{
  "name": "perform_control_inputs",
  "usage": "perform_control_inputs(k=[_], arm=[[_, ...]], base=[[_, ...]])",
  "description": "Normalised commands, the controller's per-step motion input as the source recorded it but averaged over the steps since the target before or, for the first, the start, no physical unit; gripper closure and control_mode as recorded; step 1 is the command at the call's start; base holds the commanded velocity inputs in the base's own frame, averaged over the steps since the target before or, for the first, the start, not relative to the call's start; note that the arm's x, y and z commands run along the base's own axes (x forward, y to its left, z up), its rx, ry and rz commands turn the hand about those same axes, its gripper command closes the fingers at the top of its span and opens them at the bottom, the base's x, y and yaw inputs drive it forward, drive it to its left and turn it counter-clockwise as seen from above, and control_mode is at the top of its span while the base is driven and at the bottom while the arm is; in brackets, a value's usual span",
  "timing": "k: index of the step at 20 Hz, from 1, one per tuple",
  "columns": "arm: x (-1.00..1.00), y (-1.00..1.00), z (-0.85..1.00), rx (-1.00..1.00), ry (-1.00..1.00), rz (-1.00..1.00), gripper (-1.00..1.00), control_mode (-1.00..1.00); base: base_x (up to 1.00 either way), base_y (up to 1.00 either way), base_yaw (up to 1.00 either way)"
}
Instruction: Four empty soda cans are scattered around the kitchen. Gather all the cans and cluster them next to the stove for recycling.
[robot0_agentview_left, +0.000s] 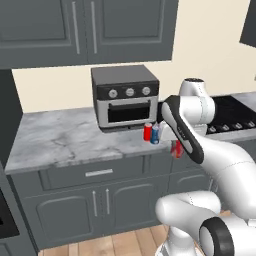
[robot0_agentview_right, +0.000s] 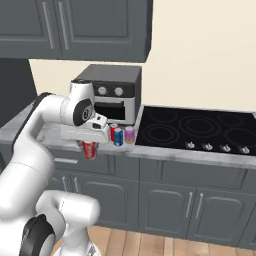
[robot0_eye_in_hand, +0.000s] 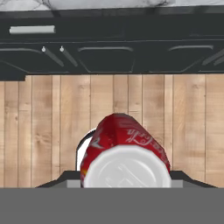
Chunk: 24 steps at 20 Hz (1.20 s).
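Soda cans already stand in a tight cluster on the worktop (robot0_agentview_right: 165, 152): a red can (robot0_agentview_left: 147, 132) and a blue can (robot0_agentview_left: 155, 134) touching side by side in front of the toaster oven (robot0_agentview_left: 125, 95), with a purplish-pink can (robot0_agentview_right: 129, 134) just beside them on the side toward the stove (robot0_agentview_right: 200, 125). The fourth, a second red can (robot0_agentview_right: 89, 149), is clamped in the gripper (robot0_agentview_right: 90, 146), whose jaws stand partly closed around its body. It hangs out past the worktop's front edge, above the level of the worktop, and the hand view looks down its silver top to the wooden floor (robot0_eye_in_hand: 43, 122) directly beneath.

That is the main hazard, as I judge it: any slip or early release here sends the can to the floor rather than the worktop. The can already sits higher than the worktop surface, so it can move straight inward over the edge without lifting first. Once over the surface, the three standing cans are close together and light, so a low or wide approach could knock one over or roll it onto the stove. Free space lies beside the cluster, but the toaster oven crowds it from behind, leaving little room for the wrist.
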Motion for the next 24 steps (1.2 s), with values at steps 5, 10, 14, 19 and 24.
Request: perform_control_inputs(k=[5, 10, 14, 19, 24], arm=[[0.0, 0.0, 0.0, 0.0, 0.0, 0.0, 1.0, 1.0], [0.0, 0.0, 0.0, 0.0, 0.0, 0.0, 1.0, 1.0], [0.0, 0.0, 0.0, 0.0, 0.0, 0.0, 1.0, 1.0], [0.0, 0.0, 0.0, 0.0, 0.0, 0.0, 1.0, 1.0], [0.0, 0.0, 0.0, 0.0, 0.0, 0.0, 1.0, 1.0]], base=[[0.51, 0.44, 0.08], [0.58, 0.25, 0.05], [0.45, 0.08, 0.03], [0.06, 0.22, 0.04], [0.23, 0.23, 0.02]])
